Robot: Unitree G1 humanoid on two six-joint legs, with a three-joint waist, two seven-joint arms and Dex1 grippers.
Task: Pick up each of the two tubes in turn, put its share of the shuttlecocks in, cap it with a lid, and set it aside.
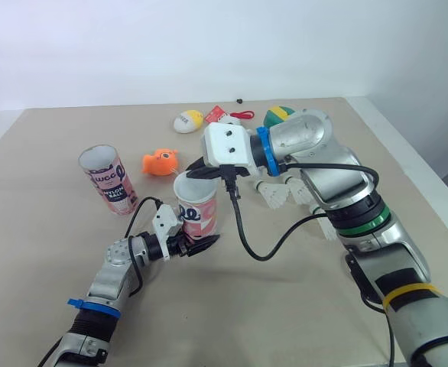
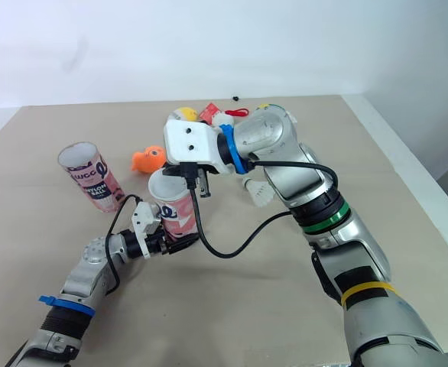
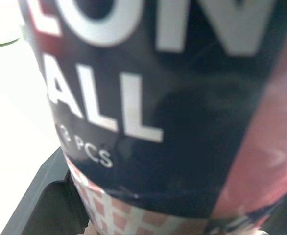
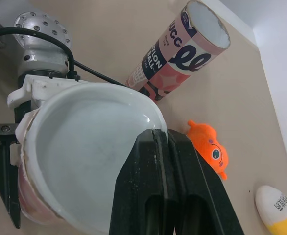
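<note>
Evidently the capping step is in hand on the first tube. The left gripper (image 1: 193, 243) has its fingers clamped around the lower part of a pink-and-white printed cardboard tube (image 1: 199, 214), holding it upright just left of the middle of the head view. The right gripper (image 1: 199, 170) reaches in from the right over the tube's mouth. In its wrist view its fingers are narrow, pressed almost together at the near edge of a white round plastic lid (image 4: 84, 156) that lies across that mouth; they appear to pinch its rim. Whether the lid is fully seated all round cannot be told. A second matching cardboard tube (image 1: 109, 181) stands open-mouthed in the upper left of the frame, apart from the grippers, and several white feathered shuttlecocks (image 1: 274, 197) lie on the beige worktop (image 1: 285, 306) right of centre, partly behind the right arm. The next move, as I judge it, calls for pressing the lid down evenly, then letting go of its rim without tipping it, while the left fingers keep the tube steady before setting it aside.
</note>
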